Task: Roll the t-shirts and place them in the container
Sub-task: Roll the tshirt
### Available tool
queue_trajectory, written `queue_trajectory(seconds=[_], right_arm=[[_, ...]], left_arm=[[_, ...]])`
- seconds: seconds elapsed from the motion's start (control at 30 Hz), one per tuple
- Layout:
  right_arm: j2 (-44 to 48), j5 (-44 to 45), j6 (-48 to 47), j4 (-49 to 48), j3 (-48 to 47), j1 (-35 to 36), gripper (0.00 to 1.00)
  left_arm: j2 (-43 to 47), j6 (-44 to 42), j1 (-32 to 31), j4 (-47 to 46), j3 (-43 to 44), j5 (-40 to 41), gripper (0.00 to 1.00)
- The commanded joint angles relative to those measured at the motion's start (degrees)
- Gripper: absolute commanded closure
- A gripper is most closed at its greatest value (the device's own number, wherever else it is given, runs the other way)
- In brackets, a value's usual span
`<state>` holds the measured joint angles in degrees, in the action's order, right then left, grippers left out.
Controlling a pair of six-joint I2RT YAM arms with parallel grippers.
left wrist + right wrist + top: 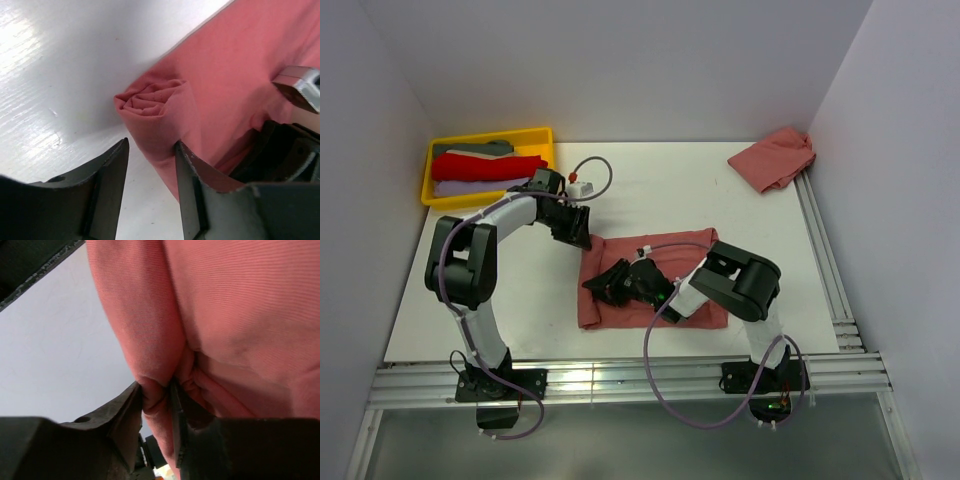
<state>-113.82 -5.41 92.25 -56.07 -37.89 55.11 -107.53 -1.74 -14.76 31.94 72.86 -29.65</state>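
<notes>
A salmon-red t-shirt (665,275) lies folded flat mid-table, its left edge rolled up. My right gripper (608,285) is shut on a fold of that rolled edge; the right wrist view shows the cloth (225,305) pinched between the fingertips (131,402). My left gripper (576,226) is open at the shirt's far left corner. In the left wrist view the roll's end (150,100) sits just ahead of the gripper (150,150), one finger (192,185) resting against the cloth. A second salmon t-shirt (775,158) lies crumpled at the back right.
A yellow tray (485,135) at the back left holds grey (475,148), bright red (485,165) and lavender (470,186) t-shirts. Metal rails run along the right edge (825,260) and the front edge (620,380). White walls enclose the table.
</notes>
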Motion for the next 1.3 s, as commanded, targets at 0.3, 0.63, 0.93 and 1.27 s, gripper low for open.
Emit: queue_trajectory(seconds=[0.3,0.63,0.93,1.27], right_arm=[[13.88,16.29,-11.73,46.91,-12.11,2.36,0.52],[14.07,30.89,-16.83,74.15,-28.72,8.17,0.53],[3.53,30.2,-23.51,79.71,-44.1,9.4,0.55],[-1.32,32.04,-22.64,85.78,-47.37,9.49,0.55]], left_arm=[[-3.57,-1.78,-4.39,2.42,4.22,13.03,0.57],[-4.1,-2.22,-5.45,3.47,5.89,14.8,0.56],[-4.54,-2.31,-5.71,3.92,6.15,14.88,0.57],[-3.22,-3.36,-5.71,4.27,6.15,14.53,0.49]])
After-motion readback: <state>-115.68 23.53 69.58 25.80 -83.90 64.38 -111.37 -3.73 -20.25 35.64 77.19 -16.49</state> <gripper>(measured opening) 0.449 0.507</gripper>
